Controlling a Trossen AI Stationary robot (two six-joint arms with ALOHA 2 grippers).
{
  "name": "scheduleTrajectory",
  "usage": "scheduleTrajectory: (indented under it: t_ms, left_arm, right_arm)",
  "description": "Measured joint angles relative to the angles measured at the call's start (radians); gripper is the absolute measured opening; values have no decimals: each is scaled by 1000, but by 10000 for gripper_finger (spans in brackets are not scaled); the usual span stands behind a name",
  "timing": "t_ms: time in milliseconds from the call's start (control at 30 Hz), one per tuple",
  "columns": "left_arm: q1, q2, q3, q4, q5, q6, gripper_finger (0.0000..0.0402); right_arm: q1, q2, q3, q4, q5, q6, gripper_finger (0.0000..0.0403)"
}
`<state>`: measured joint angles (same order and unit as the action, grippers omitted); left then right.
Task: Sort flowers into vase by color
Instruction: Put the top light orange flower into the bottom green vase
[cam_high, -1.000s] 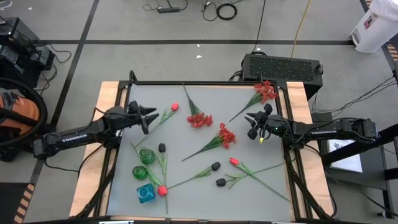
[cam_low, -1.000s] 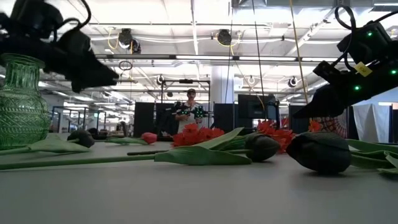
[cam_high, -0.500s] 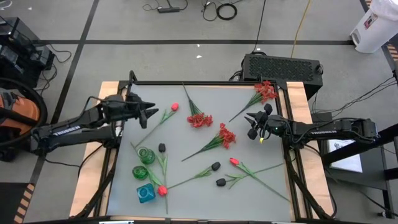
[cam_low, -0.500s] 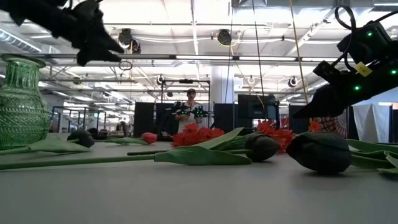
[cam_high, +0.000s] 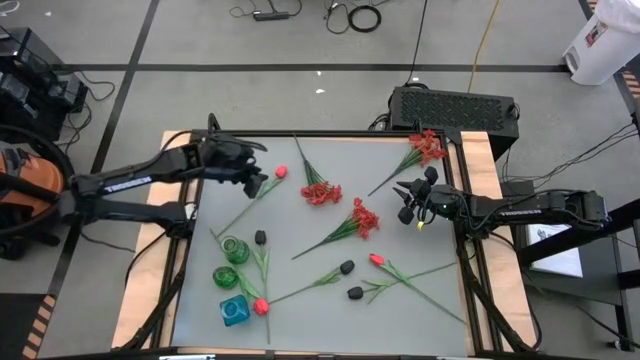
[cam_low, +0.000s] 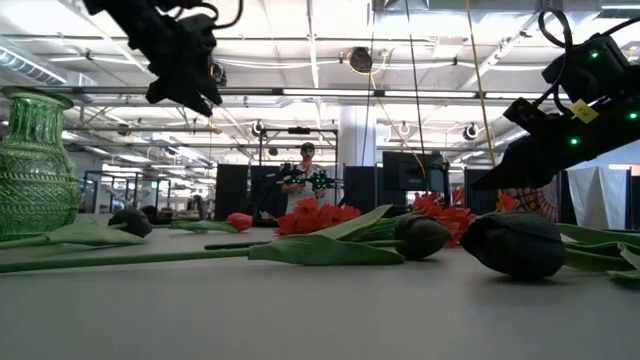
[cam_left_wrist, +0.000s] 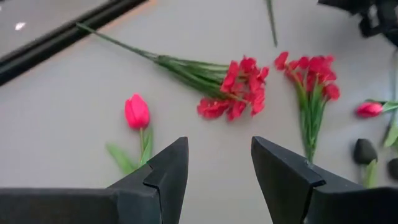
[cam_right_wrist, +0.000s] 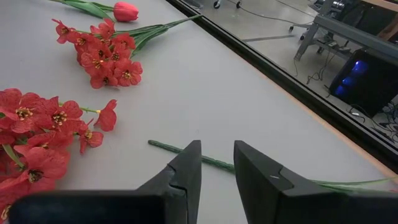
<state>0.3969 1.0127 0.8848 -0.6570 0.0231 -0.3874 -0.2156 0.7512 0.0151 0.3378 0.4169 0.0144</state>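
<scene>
Flowers lie flat on the grey table (cam_high: 300, 330). Among them are a red tulip (cam_high: 281, 172) (cam_left_wrist: 137, 112), frilly red clusters (cam_high: 322, 192) (cam_high: 363, 217) (cam_high: 428, 147), a red-pink bud (cam_high: 376, 259) and black buds (cam_high: 346, 267) (cam_high: 260, 238). Two green vases (cam_high: 236, 250) (cam_high: 226, 276) and a blue one (cam_high: 233, 311) stand at the near left. My left gripper (cam_high: 262, 182) (cam_left_wrist: 219, 158) hangs open in the air, slanting down, just left of the tulip. My right gripper (cam_high: 403, 203) (cam_right_wrist: 217, 163) waits open and low at the right, beside a red cluster (cam_right_wrist: 37, 134); nothing is between its fingers.
A thin green stem (cam_right_wrist: 186, 152) lies on the table just ahead of my right gripper. A black frame (cam_high: 330, 133) edges the table. In the low view a green vase (cam_low: 35, 170) stands at the left and a person (cam_low: 305, 165) stands far off in the room.
My left gripper has risen well clear of the table and gone toward the right, nearer the red tulip, tipping to point more steeply down. Its fingers have stayed open. No flower has moved.
</scene>
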Motion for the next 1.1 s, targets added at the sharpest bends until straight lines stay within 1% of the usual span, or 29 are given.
scheduleTrajectory:
  t_ms: [167,300,433,567,733,833,1100]
  left_arm:
    - [0,64,6,-53,-2,0,183]
    - [-1,108,6,-151,-22,-1,183]
    - [-16,147,5,-232,-61,-48,183]
    - [-42,177,-10,-231,-79,-83,183]
    - [-77,230,-27,-219,-147,-130,183]
    - [-93,270,-27,-211,-184,-131,183]
    - [-105,399,-28,-163,-193,-131,183]
  right_arm:
    - [0,0,0,0,0,0,86]
    - [0,0,0,0,0,0,86]
    - [0,0,0,0,0,0,86]
    - [0,0,0,0,0,0,86]
    - [0,0,0,0,0,0,86]
    - [0,0,0,0,0,0,86]
    - [0,0,0,0,0,0,86]
